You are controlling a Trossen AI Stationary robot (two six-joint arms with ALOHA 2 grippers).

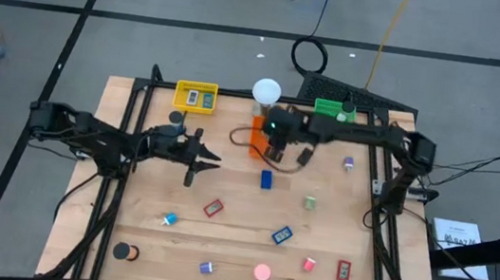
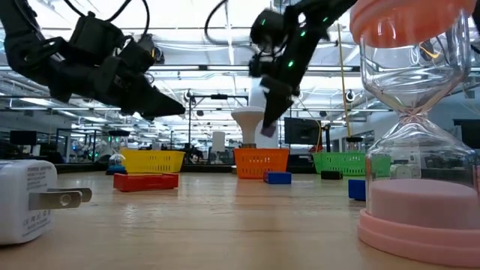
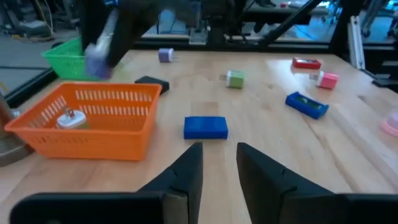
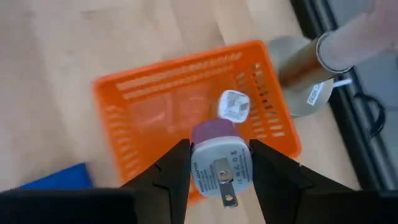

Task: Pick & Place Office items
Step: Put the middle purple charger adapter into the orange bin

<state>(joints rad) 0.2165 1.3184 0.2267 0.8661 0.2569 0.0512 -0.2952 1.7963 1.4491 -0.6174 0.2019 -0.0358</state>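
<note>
Above orange tray (image 4: 143,93) — right gripper (image 4: 214,165) holding purple-capped plug (image 4: 217,158), clear of rim

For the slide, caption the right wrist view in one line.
Right gripper holds a purple-capped plug adapter above the orange tray, where a white adapter already lies.

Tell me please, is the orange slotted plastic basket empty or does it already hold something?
Not empty. One small white plug adapter lies inside the orange slotted plastic basket, and the right gripper holds a purple-and-white plug adapter above it.
</note>
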